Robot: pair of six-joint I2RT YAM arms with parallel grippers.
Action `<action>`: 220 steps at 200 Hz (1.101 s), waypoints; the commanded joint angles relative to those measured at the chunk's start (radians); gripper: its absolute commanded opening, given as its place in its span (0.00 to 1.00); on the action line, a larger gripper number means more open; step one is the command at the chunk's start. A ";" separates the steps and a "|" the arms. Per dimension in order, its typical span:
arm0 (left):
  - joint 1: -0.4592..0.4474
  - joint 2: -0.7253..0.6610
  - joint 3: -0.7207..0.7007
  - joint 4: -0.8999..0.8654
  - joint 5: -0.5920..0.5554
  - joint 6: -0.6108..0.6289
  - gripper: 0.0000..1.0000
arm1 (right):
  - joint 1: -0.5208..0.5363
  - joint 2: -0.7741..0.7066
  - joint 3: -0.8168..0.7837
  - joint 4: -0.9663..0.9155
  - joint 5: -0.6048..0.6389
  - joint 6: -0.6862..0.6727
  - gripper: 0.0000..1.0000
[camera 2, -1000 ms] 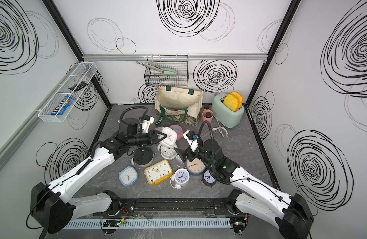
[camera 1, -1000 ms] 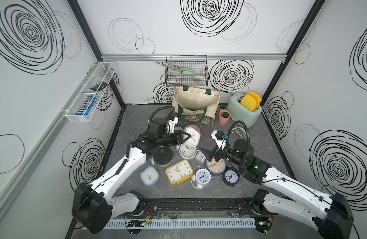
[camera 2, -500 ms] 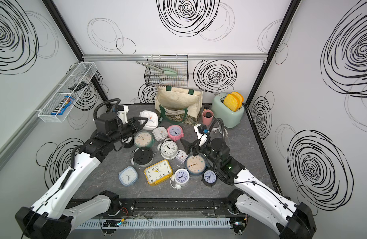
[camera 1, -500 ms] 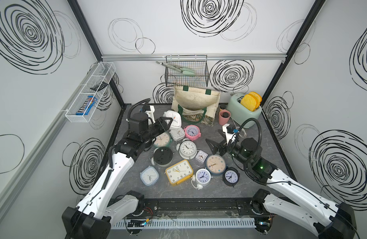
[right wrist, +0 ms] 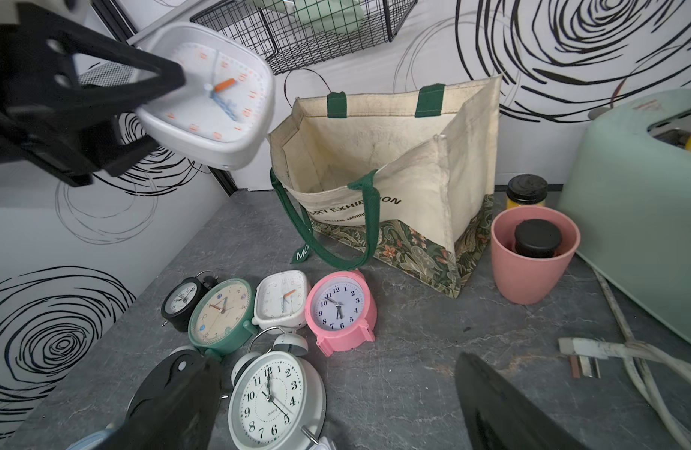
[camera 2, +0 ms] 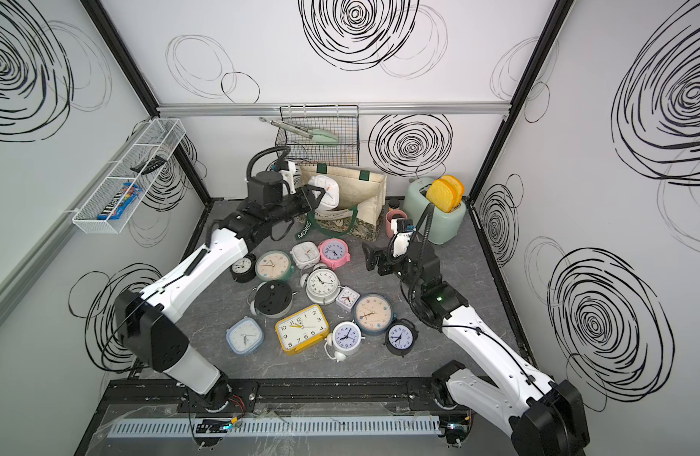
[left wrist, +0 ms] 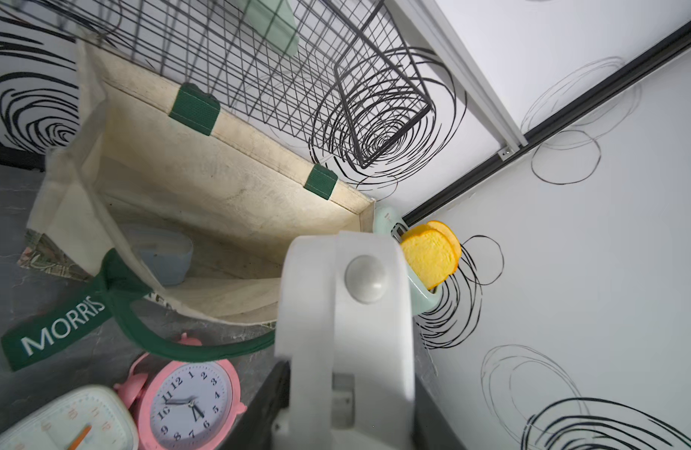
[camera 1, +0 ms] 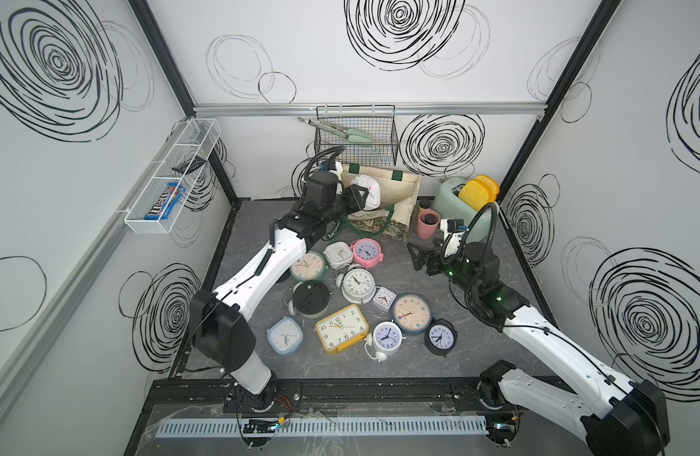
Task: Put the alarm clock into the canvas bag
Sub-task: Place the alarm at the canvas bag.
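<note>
In a top view, your left fingers (camera 1: 358, 198) are clamped on the white square alarm clock (camera 1: 370, 188). It's raised off the worktop (camera 1: 419, 355) at the canvas bag (camera 1: 405, 187)'s left end; can't tell if it's over the opening. Your right fingers (camera 1: 416, 254) are spread wide and empty, just right of the pink clock (camera 1: 366, 252). More clocks are clustered in front of the bag.

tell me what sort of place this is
Probably a robot test booth: white walls scribbled with black swirls, two robot arms mounted on a front rail, and a heap of alarm clocks.
</note>
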 commanded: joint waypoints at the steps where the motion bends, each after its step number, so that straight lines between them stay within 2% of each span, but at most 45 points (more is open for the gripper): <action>1: -0.013 0.096 0.114 0.112 -0.036 0.063 0.14 | -0.014 0.014 0.046 -0.027 -0.021 0.013 0.97; 47: -0.028 0.278 0.208 0.165 -0.093 0.172 0.15 | -0.026 0.023 0.047 -0.027 -0.019 0.009 0.97; 95: -0.040 0.368 0.161 0.330 -0.173 0.319 0.20 | -0.032 0.057 0.064 -0.036 -0.043 0.018 0.97; 122: -0.039 0.460 0.243 0.272 -0.198 0.362 0.24 | -0.032 0.079 0.069 -0.031 -0.045 0.032 0.97; 141: -0.038 0.510 0.287 0.243 -0.195 0.376 0.32 | -0.033 0.098 0.090 -0.035 -0.015 0.037 0.97; 185: -0.040 0.551 0.295 0.263 -0.186 0.396 0.50 | -0.057 0.214 0.228 -0.123 0.060 0.064 0.97; 220: -0.038 0.546 0.304 0.238 -0.168 0.397 0.69 | -0.099 0.349 0.339 -0.176 0.072 0.095 0.97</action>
